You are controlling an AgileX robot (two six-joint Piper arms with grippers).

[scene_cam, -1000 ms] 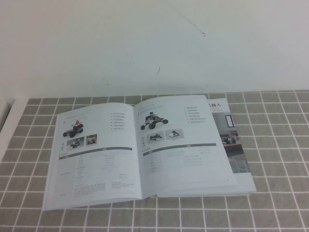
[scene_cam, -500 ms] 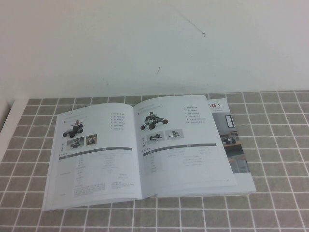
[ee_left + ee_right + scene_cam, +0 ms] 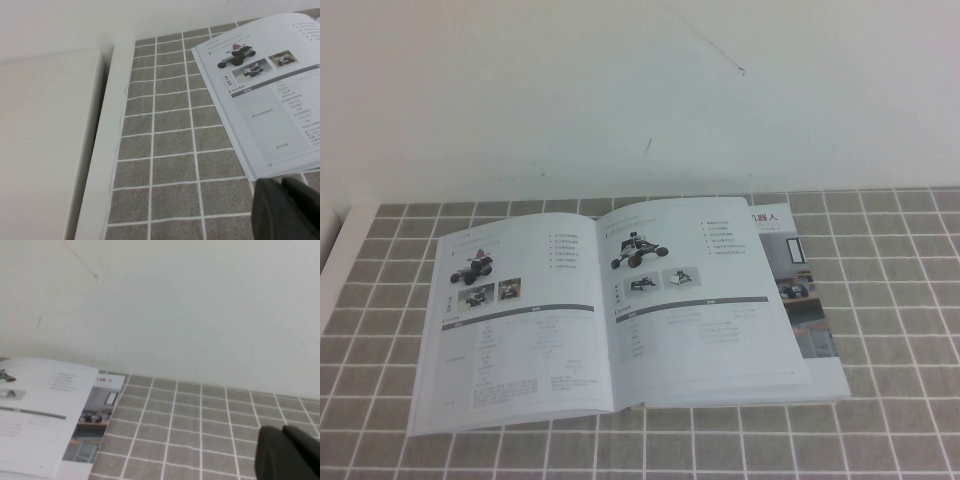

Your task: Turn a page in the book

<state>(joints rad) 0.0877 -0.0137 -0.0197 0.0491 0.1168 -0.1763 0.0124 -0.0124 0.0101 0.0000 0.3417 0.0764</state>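
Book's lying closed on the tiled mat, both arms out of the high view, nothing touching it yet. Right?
Not quite: the book lies open, as the high view shows, with a dark wheeled vehicle pictured on each facing page. The rest holds. It rests on the tiled mat, neither arm appears in the high view, and nothing touches it. The left gripper and right gripper show only at their wrist views' edges, off the book.

The book (image 3: 620,310) is laid open and flat on the tiled table, near its back edge and roughly midway between the left and right edges, spine running front to back. Glossy white pages with small vehicle photos, dark grey bars and faint tables are shown. The page (image 3: 695,300), on the right of the spine, pictures a dark wheeled vehicle and is slightly bowed upward. A photo-covered sheet is exposed beyond its right edge.
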